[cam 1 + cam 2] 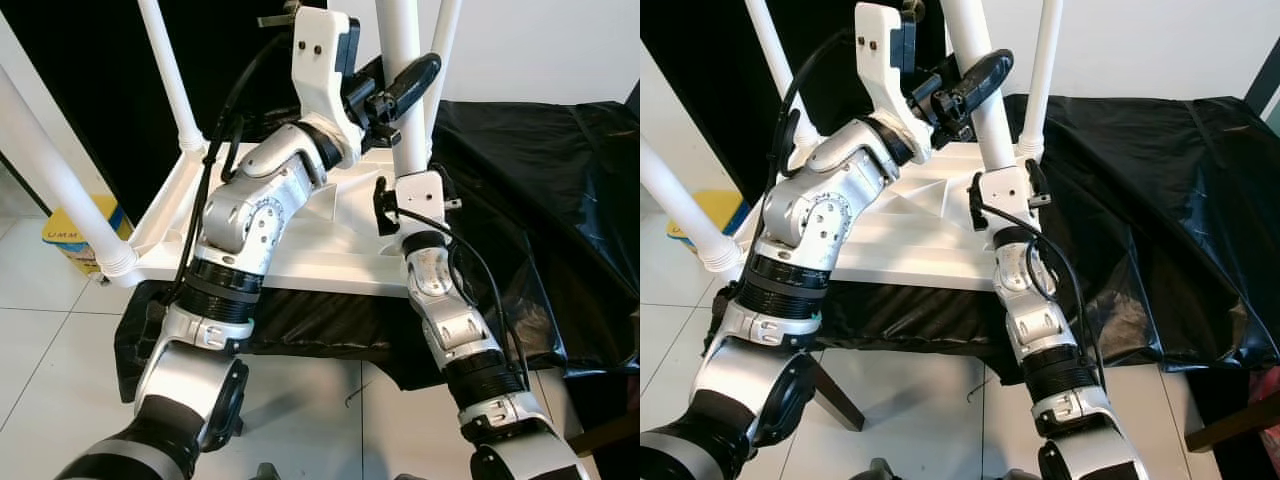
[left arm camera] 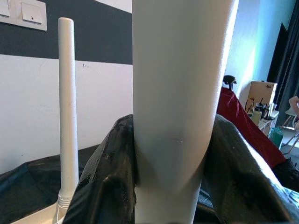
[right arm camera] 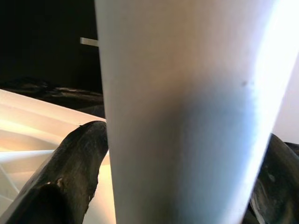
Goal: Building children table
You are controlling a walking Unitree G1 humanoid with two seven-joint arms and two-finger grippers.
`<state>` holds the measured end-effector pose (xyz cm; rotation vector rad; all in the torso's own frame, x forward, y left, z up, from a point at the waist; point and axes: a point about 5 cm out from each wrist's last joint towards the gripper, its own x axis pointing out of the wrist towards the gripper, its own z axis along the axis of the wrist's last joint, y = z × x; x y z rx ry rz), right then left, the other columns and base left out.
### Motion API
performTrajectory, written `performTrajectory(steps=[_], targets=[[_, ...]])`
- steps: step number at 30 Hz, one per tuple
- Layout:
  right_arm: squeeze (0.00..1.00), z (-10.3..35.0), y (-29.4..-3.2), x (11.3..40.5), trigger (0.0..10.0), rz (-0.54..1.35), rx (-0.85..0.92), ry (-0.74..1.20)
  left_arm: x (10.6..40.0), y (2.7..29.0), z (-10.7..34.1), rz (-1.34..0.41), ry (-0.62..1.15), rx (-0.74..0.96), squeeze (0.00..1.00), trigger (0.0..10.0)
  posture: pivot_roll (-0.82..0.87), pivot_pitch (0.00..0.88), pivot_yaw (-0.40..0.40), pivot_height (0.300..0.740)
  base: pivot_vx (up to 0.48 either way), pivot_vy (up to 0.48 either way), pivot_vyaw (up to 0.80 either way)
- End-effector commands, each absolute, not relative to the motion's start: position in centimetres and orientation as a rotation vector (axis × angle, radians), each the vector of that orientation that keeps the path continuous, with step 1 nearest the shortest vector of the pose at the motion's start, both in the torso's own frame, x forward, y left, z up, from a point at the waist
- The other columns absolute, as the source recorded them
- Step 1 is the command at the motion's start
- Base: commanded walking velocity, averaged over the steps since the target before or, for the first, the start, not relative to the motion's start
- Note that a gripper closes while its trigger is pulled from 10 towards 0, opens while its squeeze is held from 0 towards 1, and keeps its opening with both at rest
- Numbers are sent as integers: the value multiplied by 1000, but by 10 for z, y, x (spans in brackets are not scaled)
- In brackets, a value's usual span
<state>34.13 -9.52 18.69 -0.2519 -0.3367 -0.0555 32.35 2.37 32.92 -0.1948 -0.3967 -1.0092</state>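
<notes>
The white table point(image 1: 300, 255) is lying upside down on a black sheet point(image 1: 560, 200), with its legs sticking up. Both grippers are around the same near leg point(image 1: 405, 90). The left gripper point(image 1: 400, 85) is holding it higher up, and the right gripper point(image 1: 405, 195) is open around it low down, just above the tabletop. In both wrist views black fingers point(image 3: 70, 177) are on each side of this leg. Three other legs, like the far leg point(image 2: 67, 116), are already standing in their corners. So the job is looking nearly done. I think this last leg is being fixed in tight, and then the table needs turning over.
</notes>
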Motion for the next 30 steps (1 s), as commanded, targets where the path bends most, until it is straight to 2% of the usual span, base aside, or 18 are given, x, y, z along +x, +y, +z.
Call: performTrajectory(steps=[1, 3, 4, 5, 7, 8, 9, 11, 22, 23, 25, 26, 30], targets=[[0, 190, -91, 342, 10000, -51, -266, -357, 319, 21, 338, -1022, -442, -178, 0, 10000, -83, 0, 26, 740, 0, 0, 0], [0, 190, -91, 342, 10000, -51, -266, -357, 319, 21, 338, -1022, -442, -178, 0, 10000, -83, 0, 26, 740, 0, 0, 0], [0, 190, -89, 342, 7882, -50, -268, -357, 318, 20, 338, -1024, -441, -173, 0, 10000, -79, 0, 24, 740, 0, 0, 0], [0, 189, -88, 342, 3412, -50, -269, -354, 318, 18, 337, -1026, -437, -163, 0, 10000, -73, 0, 21, 740, 0, 0, 0], [0, 188, -87, 341, 3412, -49, -270, -352, 317, 17, 336, -1027, -434, -155, 0, 10000, -73, 0, 21, 740, 0, 0, 0], [0, 187, -86, 341, 2627, -47, -266, -348, 317, 17, 335, -1030, -434, -153, 0, 10000, -73, 0, 18, 740, 0, 0, 0], [0, 187, -86, 341, 2627, -47, -266, -348, 317, 17, 335, -1030, -434, -153, 0, 10000, -73, 0, 18, 740, 0, 0, 0], [0, 187, -85, 341, 0, -46, -267, -345, 316, 16, 335, -1031, -435, -152, 0, 10000, -71, 0, 12, 740, 0, 0, 0], [0, 187, -86, 341, 0, -63, -284, -351, 314, 13, 337, -1032, -450, -137, 0, 10000, -70, 0, 11, 740, 0, 0, 0], [0, 188, -88, 342, 10000, -69, -282, -347, 313, 13, 337, -1036, -457, -142, 0, 10000, -73, 0, 12, 740, 0, 0, 0], [0, 188, -89, 343, 10000, -73, -281, -344, 313, 13, 337, -1039, -463, -147, 0, 10000, -73, 0, 12, 740, 0, 0, 0], [0, 189, -90, 344, 10000, -80, -275, -344, 313, 13, 337, -1044, -462, -163, 1000, 10000, -77, 0, 13, 740, 0, 0, 0], [0, 191, -94, 344, 10000, -103, -274, -348, 312, 14, 338, -1057, -467, -180, 1000, 10000, -84, 0, 11, 740, 0, 0, 0]])
